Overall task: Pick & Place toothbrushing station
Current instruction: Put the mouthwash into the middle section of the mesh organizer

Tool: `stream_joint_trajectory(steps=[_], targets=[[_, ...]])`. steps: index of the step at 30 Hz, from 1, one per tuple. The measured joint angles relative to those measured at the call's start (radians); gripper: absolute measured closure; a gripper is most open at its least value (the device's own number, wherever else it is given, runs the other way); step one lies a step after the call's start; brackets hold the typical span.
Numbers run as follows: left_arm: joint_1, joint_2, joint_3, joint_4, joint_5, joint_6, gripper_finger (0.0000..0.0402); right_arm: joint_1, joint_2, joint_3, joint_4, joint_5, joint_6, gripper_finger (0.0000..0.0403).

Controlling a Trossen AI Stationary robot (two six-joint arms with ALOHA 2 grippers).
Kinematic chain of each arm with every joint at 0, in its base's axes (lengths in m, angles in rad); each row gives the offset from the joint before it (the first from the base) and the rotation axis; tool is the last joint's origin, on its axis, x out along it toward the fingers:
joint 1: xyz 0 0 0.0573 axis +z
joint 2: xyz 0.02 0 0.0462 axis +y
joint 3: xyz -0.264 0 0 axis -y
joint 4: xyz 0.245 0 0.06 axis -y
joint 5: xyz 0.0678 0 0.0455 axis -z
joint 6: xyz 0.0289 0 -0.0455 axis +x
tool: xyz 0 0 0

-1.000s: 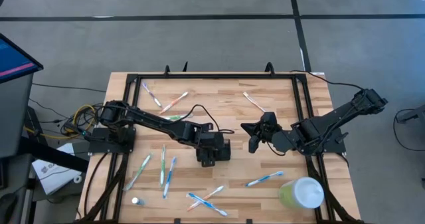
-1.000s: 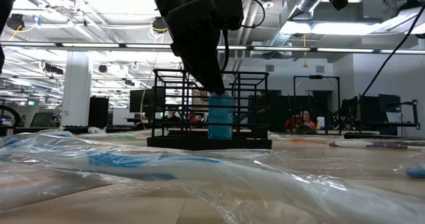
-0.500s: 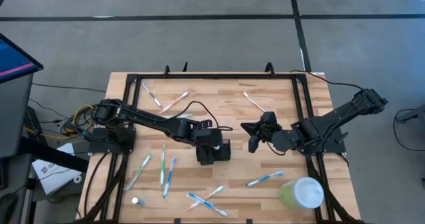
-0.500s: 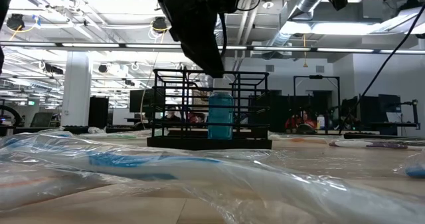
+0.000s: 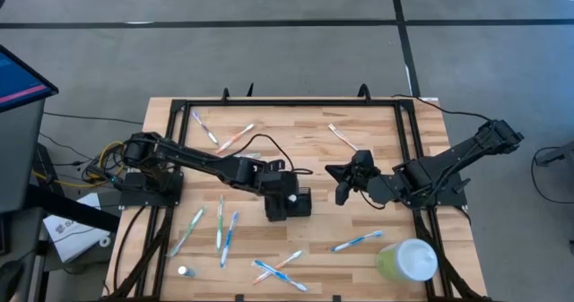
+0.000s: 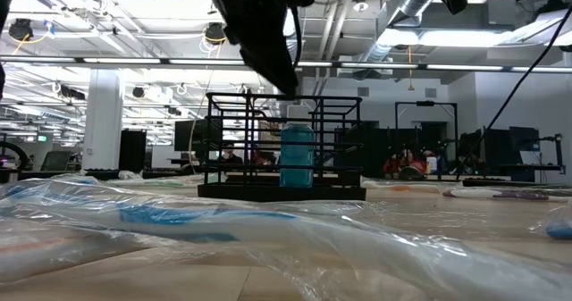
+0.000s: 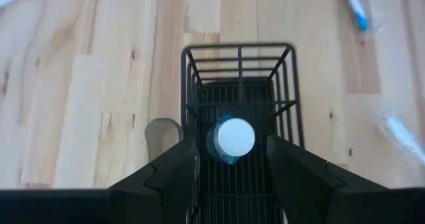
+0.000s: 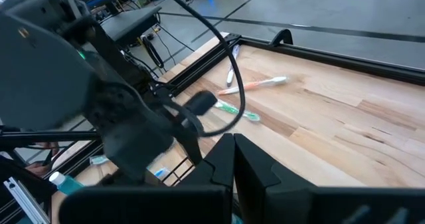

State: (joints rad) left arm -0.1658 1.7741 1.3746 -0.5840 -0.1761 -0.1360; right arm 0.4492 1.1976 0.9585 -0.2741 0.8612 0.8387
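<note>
The toothbrushing station [image 5: 301,203] is a small black wire holder standing on the wooden table near its middle, also in the low view [image 6: 241,149]. A blue bottle [image 6: 297,156] with a white cap [image 7: 236,136] stands upright inside the station [image 7: 239,71]. My left gripper [image 7: 231,147] hangs open above the bottle, one finger on either side of the cap, touching nothing. In the low view its fingertip [image 6: 290,87] is clear above the station. My right gripper [image 5: 343,193] waits shut above the table, right of the station, with nothing in it [image 8: 232,164].
Several toothbrushes lie scattered on the table: at the far left [image 5: 204,127], far middle [image 5: 342,137], near left [image 5: 221,223] and near right [image 5: 357,241]. A pale green cup with a white lid [image 5: 408,260] stands at the near right corner. A black frame rail [image 5: 287,103] borders the table.
My left gripper has risen from the top of the blue bottle to clear above the station, drawing back a little toward the table's left edge. The bottle stays upright in the station.
</note>
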Motion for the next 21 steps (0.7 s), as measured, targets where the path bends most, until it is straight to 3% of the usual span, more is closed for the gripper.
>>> stream_joint_trajectory(steps=[21], targets=[[0.003,-0.021,0.0,-0.037,0.02,-0.008,0.022,-0.007,0.0,0.0,0.0,0.0,0.0,0.0403]])
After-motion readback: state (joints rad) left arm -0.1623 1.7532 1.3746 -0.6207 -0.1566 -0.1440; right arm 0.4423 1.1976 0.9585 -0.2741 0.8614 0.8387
